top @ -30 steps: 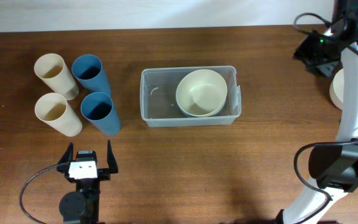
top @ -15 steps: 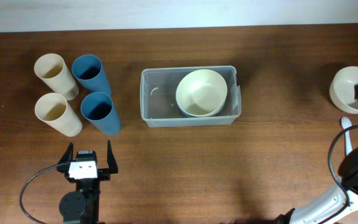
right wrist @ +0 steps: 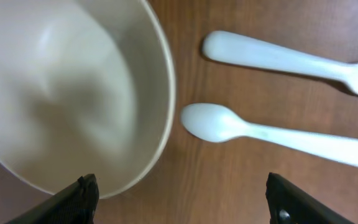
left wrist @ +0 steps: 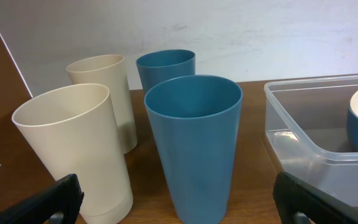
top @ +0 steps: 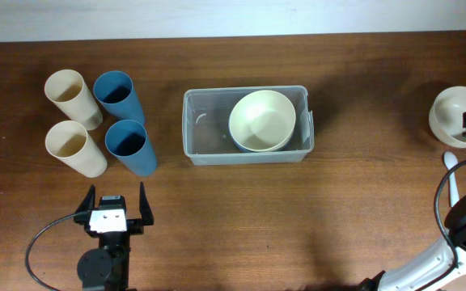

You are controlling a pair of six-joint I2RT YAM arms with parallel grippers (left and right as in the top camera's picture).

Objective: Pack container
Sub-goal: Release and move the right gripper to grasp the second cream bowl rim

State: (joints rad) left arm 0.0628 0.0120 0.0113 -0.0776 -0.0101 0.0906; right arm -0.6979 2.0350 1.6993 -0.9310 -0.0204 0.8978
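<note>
Now | container [top: 205, 133] half bare | left end effector [top: 116, 196] apart | right end effector [right wrist: 182, 196] apart

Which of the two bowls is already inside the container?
The bowl in the container, right half; the other bowl sits on the table at far right, beside white spoons.

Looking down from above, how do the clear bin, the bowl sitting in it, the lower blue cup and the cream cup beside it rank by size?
1. Clear bin.
2. Bowl inside it.
3. Lower blue cup and cream cup: they look alike, so no ranking between them.
</note>
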